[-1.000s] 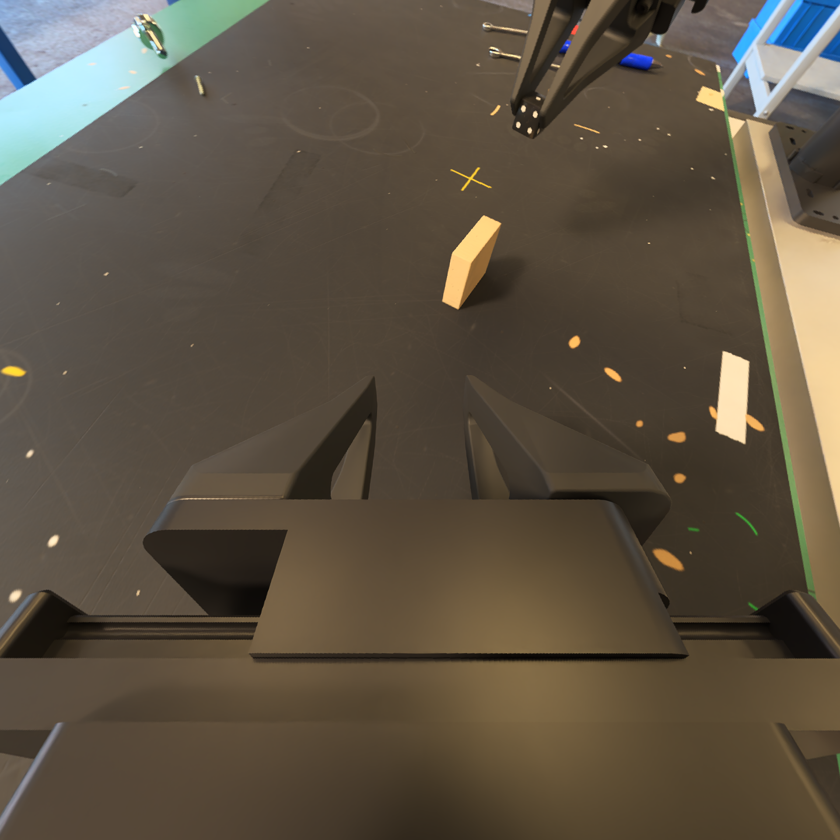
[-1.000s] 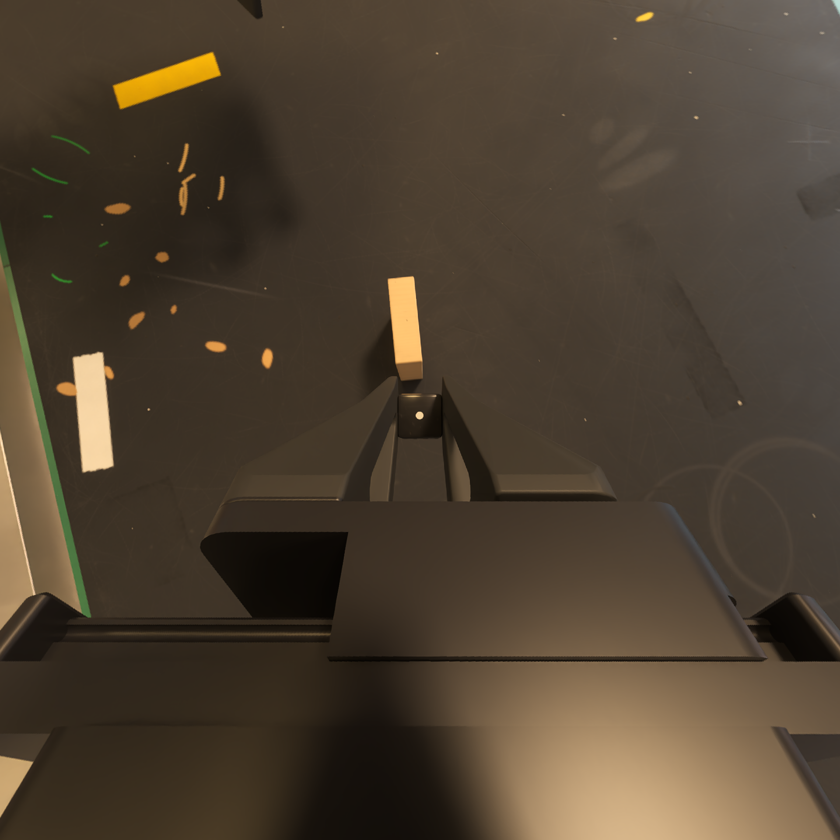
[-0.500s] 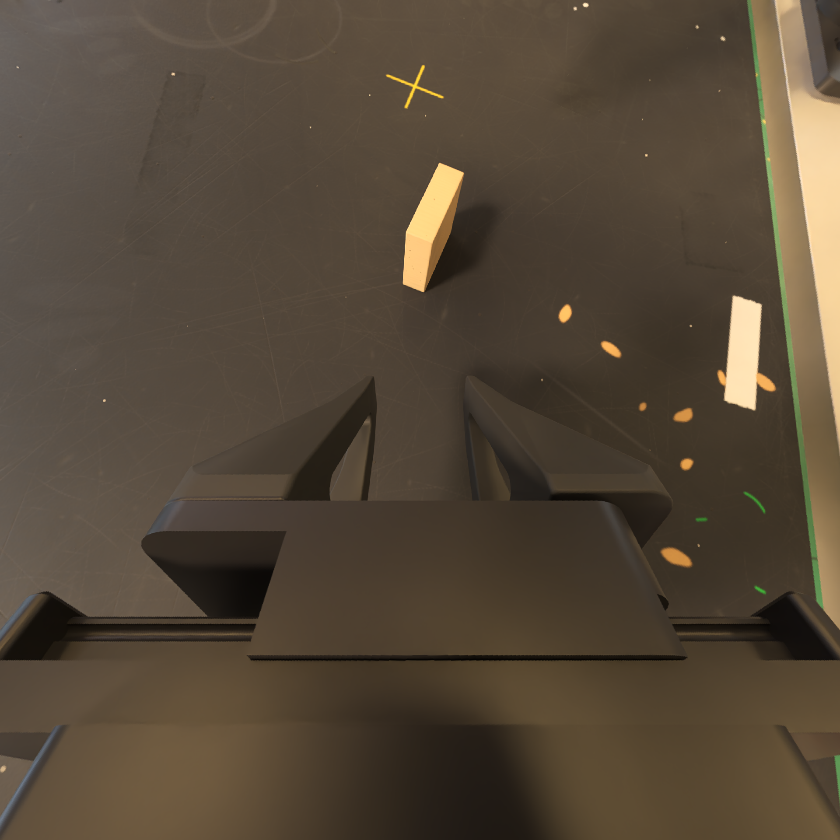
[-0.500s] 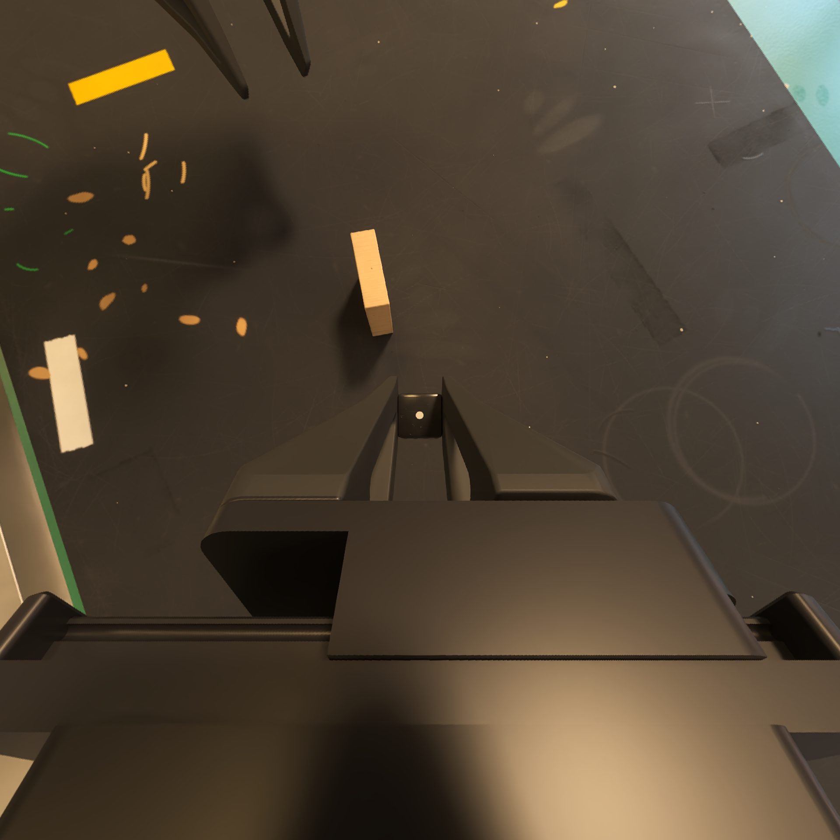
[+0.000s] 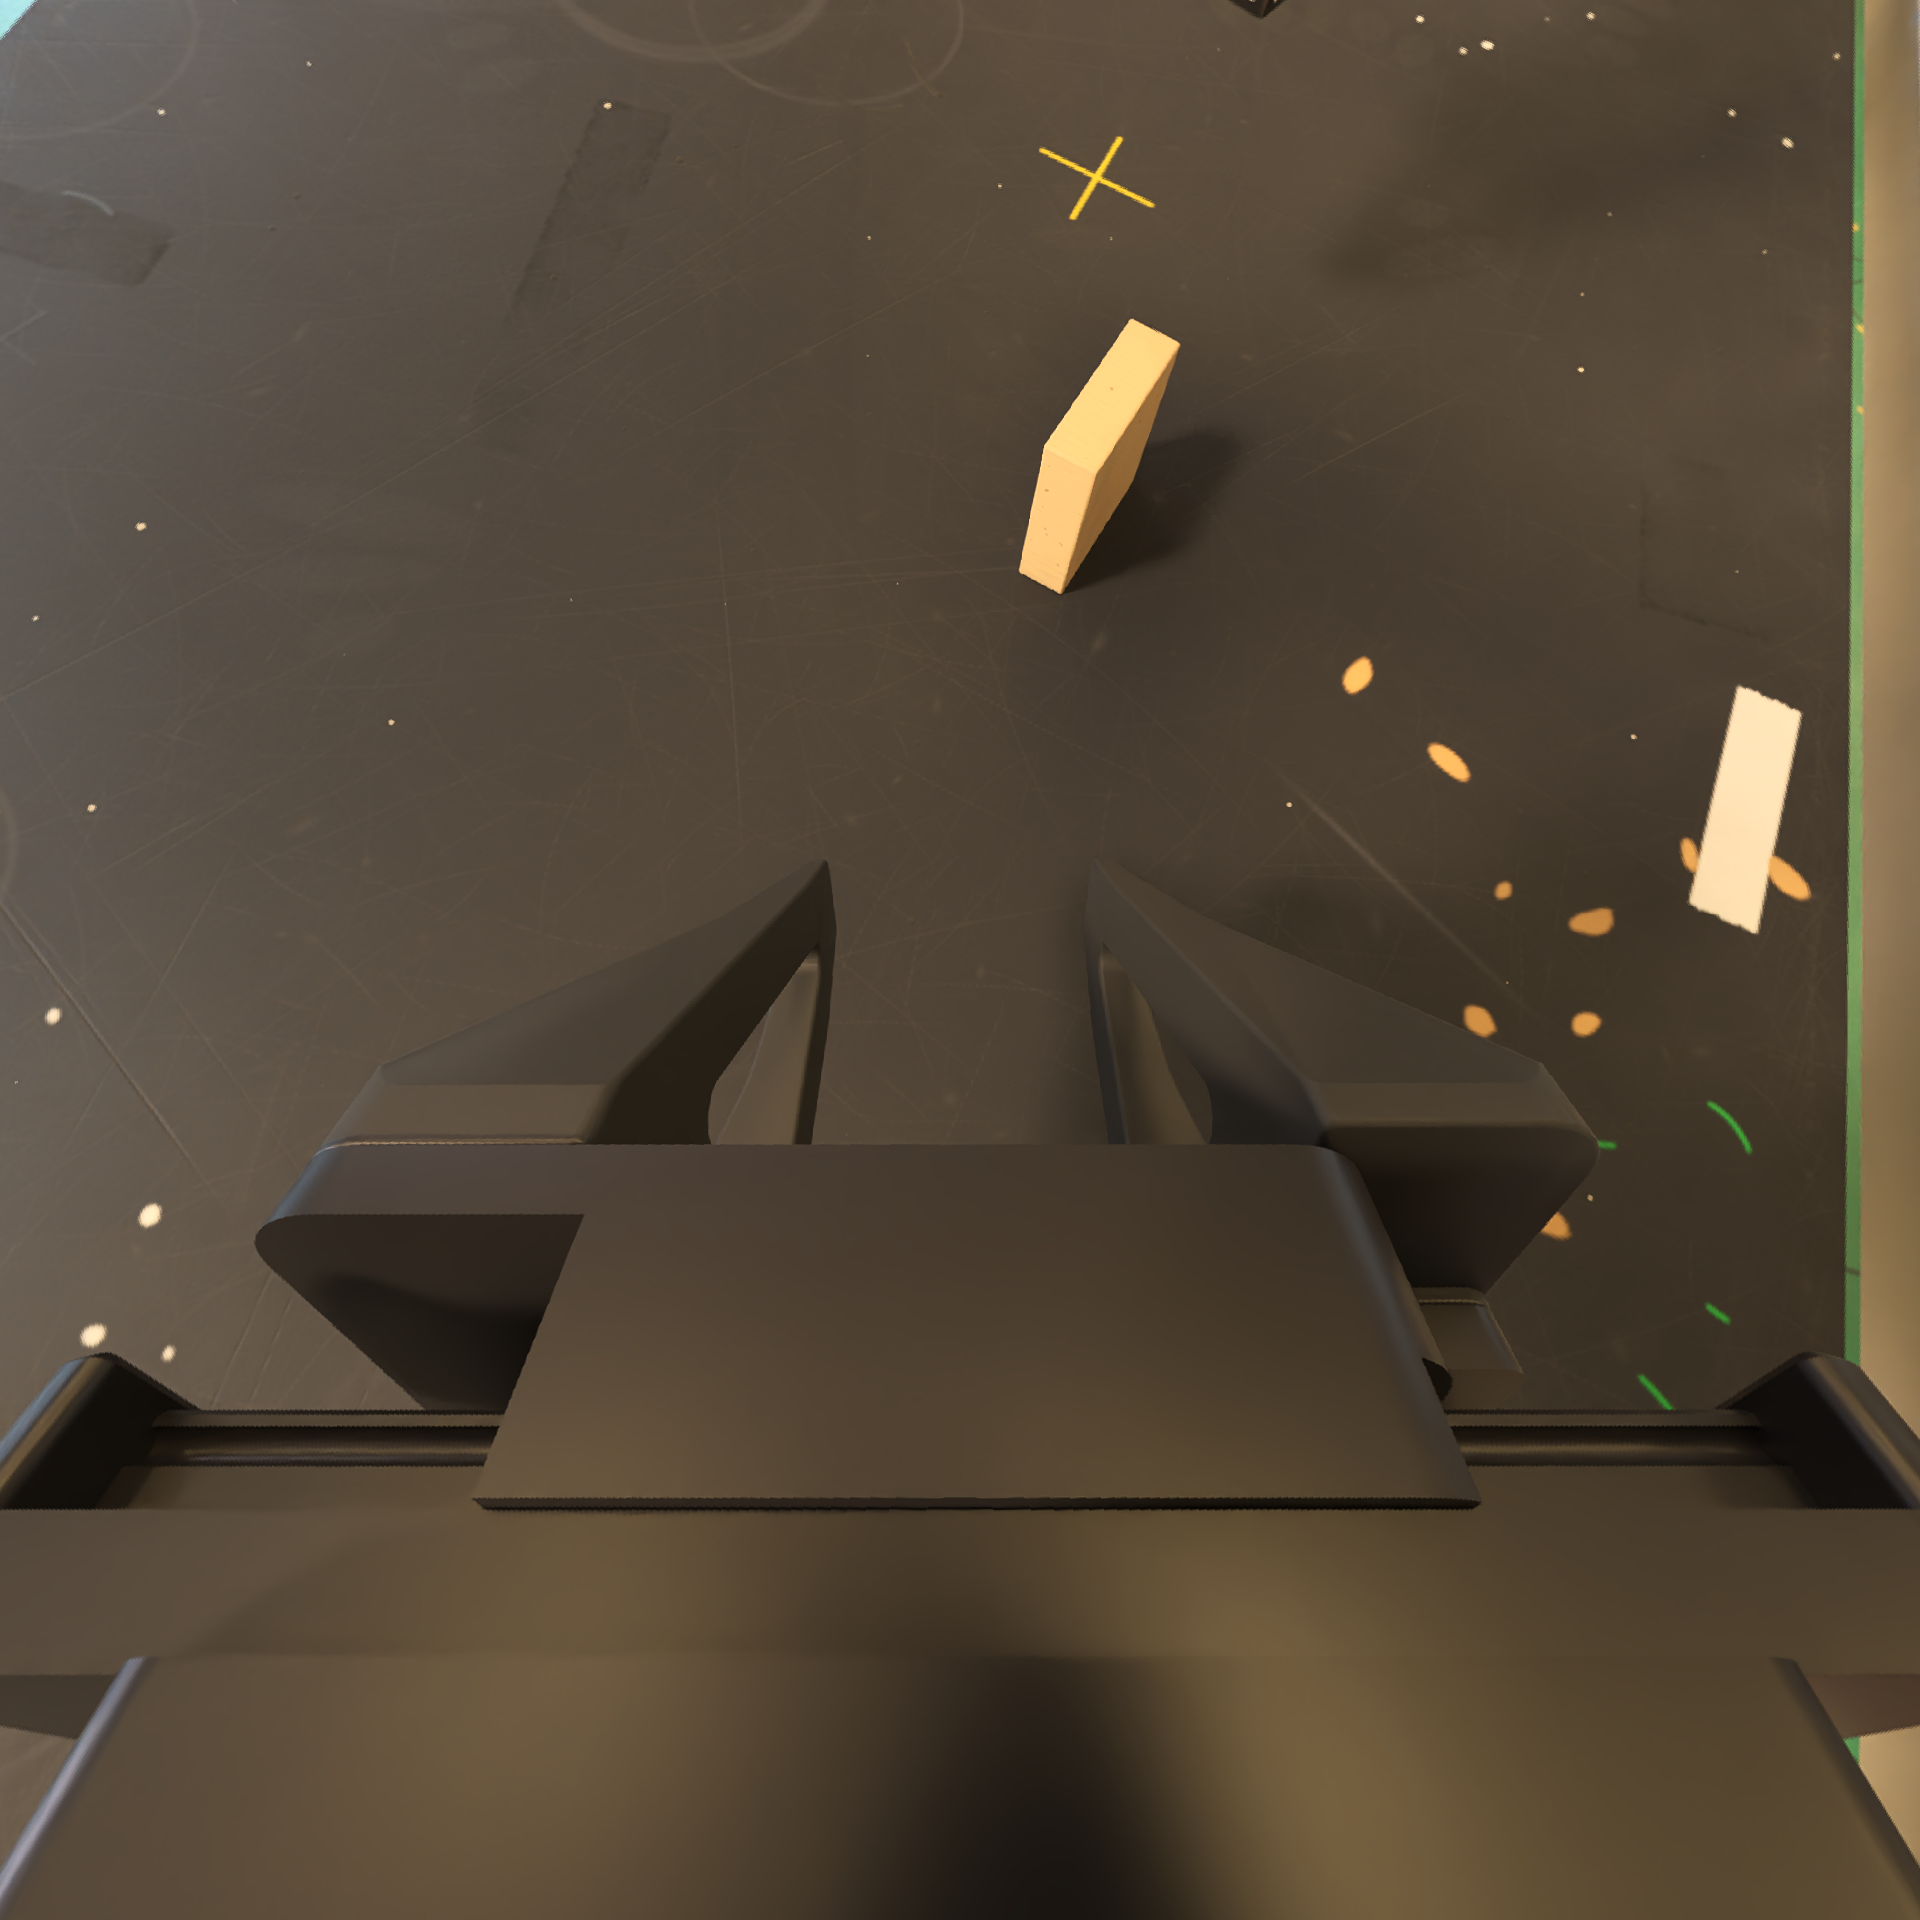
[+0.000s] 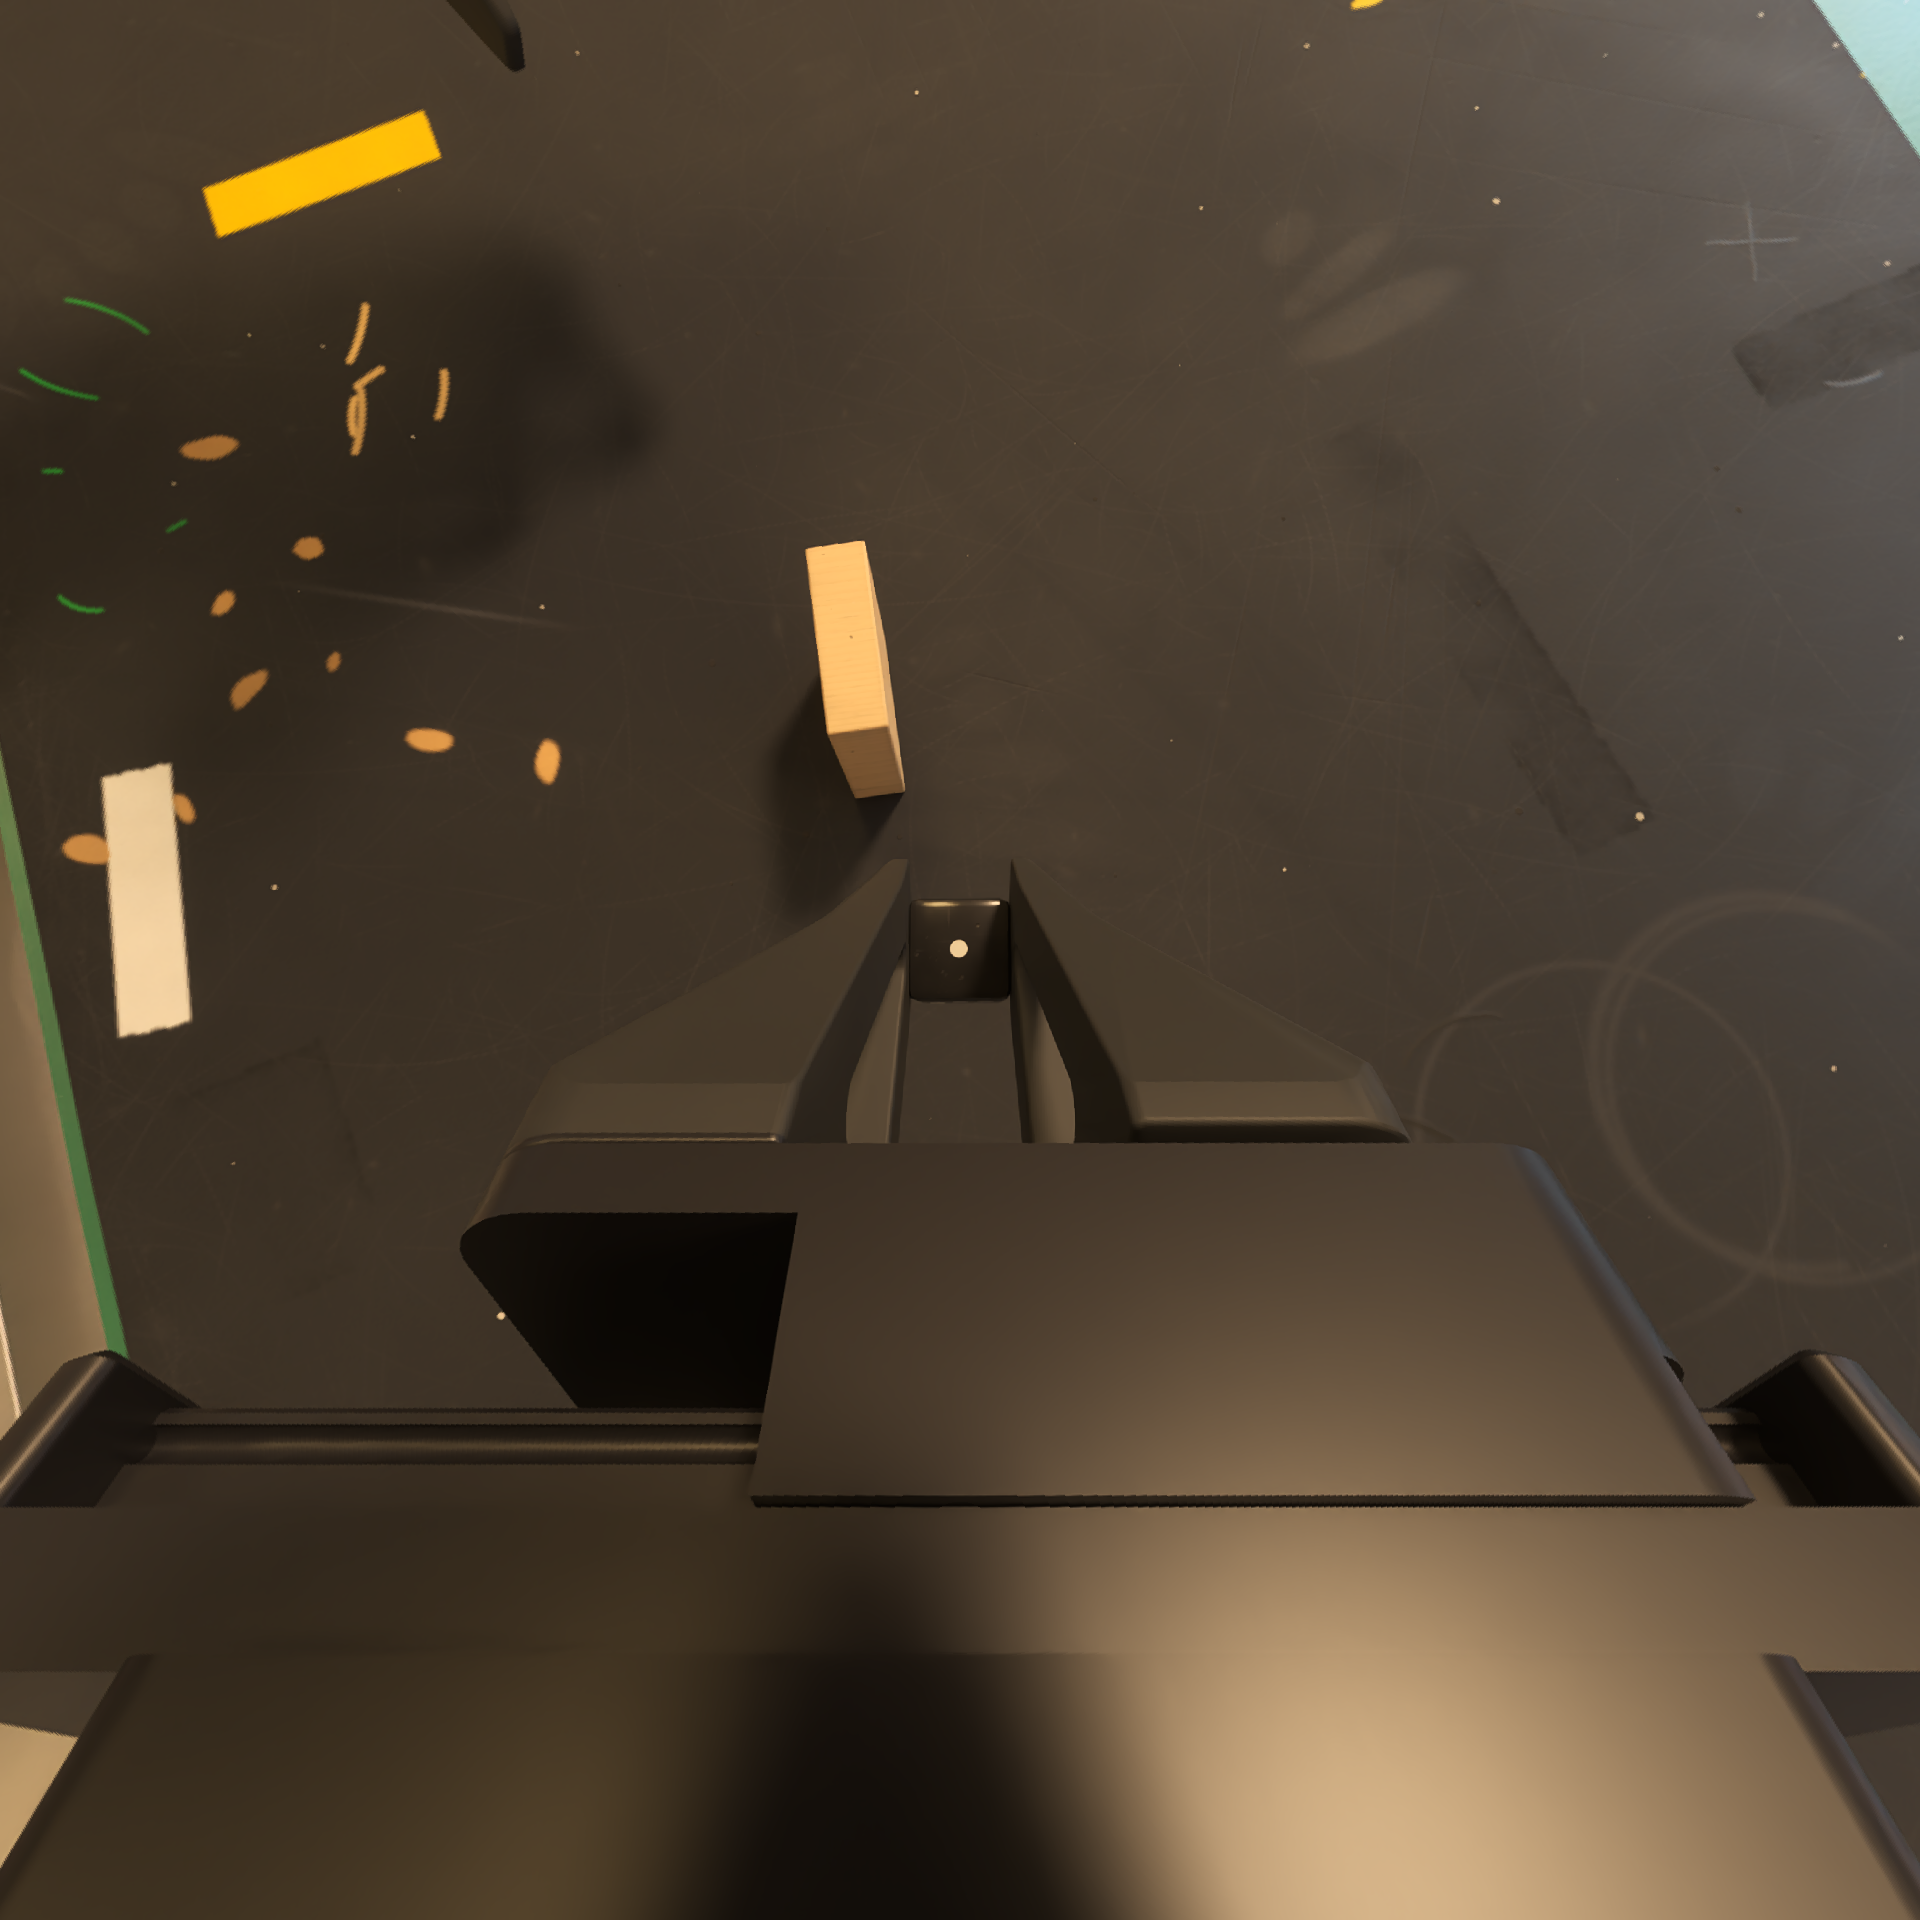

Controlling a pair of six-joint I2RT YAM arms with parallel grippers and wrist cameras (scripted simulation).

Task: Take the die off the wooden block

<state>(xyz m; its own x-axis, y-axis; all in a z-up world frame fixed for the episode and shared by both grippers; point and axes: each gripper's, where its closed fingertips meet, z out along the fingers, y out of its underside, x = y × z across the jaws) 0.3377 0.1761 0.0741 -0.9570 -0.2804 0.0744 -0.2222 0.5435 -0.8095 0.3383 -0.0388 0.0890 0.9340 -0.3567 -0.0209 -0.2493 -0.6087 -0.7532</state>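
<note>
Right wrist: die between fingers.

No readable writing anywhere; only a yellow cross mark at upper centre of the left wrist view, on the dark tabletop.

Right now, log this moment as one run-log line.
right claw: shut on die | left claw: open, empty | wooden block: on edge on table, top bare | die: clear of block

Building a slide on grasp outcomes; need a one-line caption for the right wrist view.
Right gripper holds the black die clear of the wooden block standing on the dark table.
</note>
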